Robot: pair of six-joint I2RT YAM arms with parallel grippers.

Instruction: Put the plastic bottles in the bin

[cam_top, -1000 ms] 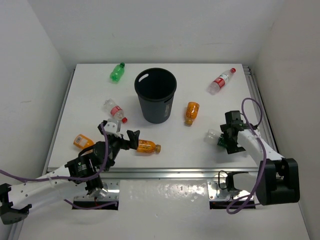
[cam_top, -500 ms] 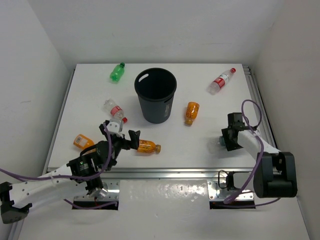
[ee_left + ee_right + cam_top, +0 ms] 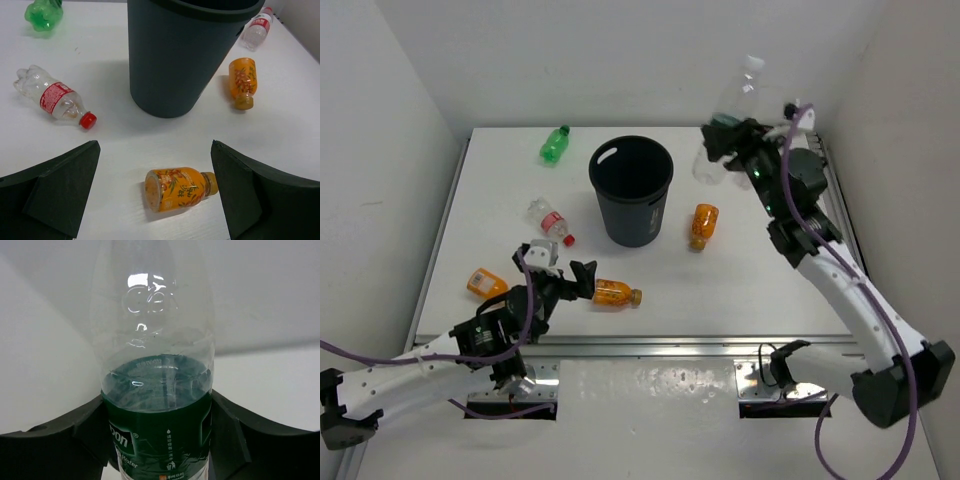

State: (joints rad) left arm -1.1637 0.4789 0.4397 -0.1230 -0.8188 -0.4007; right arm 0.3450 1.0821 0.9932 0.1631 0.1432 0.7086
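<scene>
The black bin (image 3: pixel 631 190) stands at mid-table. My right gripper (image 3: pixel 724 142) is raised high to the bin's right, shut on a clear bottle with a dark green label (image 3: pixel 735 95); the right wrist view shows both fingers (image 3: pixel 227 430) pressing on that label (image 3: pixel 157 440). My left gripper (image 3: pixel 567 281) is open and low, with an orange bottle (image 3: pixel 612 293) lying on its side just ahead of its fingers (image 3: pixel 55 195). Also lying on the table are a green bottle (image 3: pixel 554 145), a red-labelled clear bottle (image 3: pixel 550 220) and two more orange bottles (image 3: pixel 487 282) (image 3: pixel 703 225).
Another red-labelled clear bottle (image 3: pixel 257 30) lies at the far right behind the bin (image 3: pixel 180 60); in the top view my right arm covers it. White walls close in the table on three sides. A metal rail (image 3: pixel 650 345) runs along the near edge.
My right gripper closed on the green-labelled clear bottle at the front right of the table and lifted it up and back toward the bin. The left arm barely moved.
</scene>
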